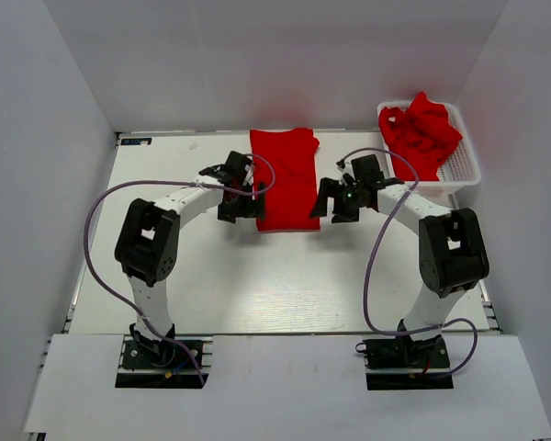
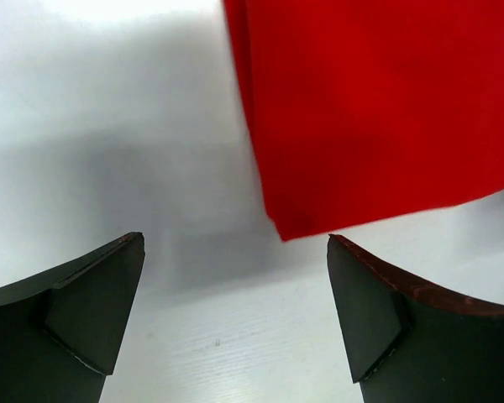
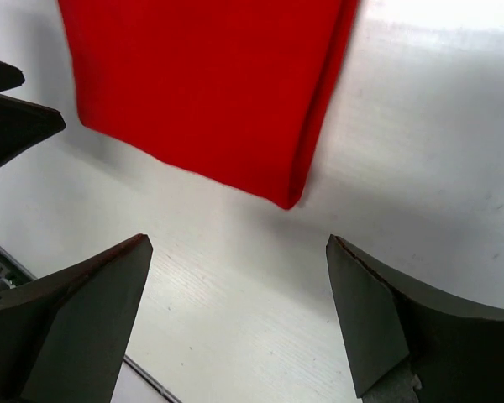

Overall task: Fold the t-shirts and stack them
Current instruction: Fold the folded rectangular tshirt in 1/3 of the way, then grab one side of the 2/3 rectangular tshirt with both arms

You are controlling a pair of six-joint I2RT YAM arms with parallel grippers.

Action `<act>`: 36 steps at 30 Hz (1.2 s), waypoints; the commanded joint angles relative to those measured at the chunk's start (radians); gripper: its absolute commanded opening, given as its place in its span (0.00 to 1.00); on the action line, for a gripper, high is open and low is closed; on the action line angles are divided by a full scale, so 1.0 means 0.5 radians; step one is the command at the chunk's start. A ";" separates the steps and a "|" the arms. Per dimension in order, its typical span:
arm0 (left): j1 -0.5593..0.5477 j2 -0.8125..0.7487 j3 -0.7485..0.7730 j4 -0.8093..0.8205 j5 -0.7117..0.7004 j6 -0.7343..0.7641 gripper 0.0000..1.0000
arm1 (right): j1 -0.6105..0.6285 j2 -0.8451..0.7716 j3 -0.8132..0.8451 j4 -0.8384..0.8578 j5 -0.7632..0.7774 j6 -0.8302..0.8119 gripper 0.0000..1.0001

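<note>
A red t-shirt (image 1: 286, 177), folded into a long narrow strip, lies flat on the table at the back centre. My left gripper (image 1: 241, 209) is open and empty beside the strip's near left corner (image 2: 281, 227). My right gripper (image 1: 329, 207) is open and empty beside its near right corner (image 3: 287, 200). Both hover just above the table, apart from the cloth. More red t-shirts (image 1: 424, 131) lie crumpled in the white mesh basket (image 1: 463, 171) at the back right.
The white table (image 1: 275, 285) runs from the shirt to the arm bases. White walls close in the left, back and right sides. The basket stands against the right wall. The left gripper's fingertips (image 3: 17, 117) show at the left edge of the right wrist view.
</note>
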 commanded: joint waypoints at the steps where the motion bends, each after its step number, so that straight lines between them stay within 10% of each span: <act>1: -0.037 -0.099 -0.062 0.074 0.030 -0.038 1.00 | 0.027 -0.014 -0.088 0.147 -0.016 0.061 0.90; 11: -0.110 -0.004 -0.221 0.298 0.095 -0.017 0.99 | 0.049 0.188 -0.107 0.275 -0.038 0.089 0.90; 19: -0.110 0.091 -0.243 0.362 0.177 0.020 0.69 | 0.049 0.308 -0.064 0.294 -0.080 0.104 0.83; 30: -0.110 0.055 -0.387 0.522 0.291 0.002 0.48 | 0.052 0.351 -0.150 0.361 -0.145 0.126 0.37; 36: -0.110 0.076 -0.405 0.522 0.227 -0.026 0.00 | 0.055 0.308 -0.232 0.520 -0.044 0.111 0.04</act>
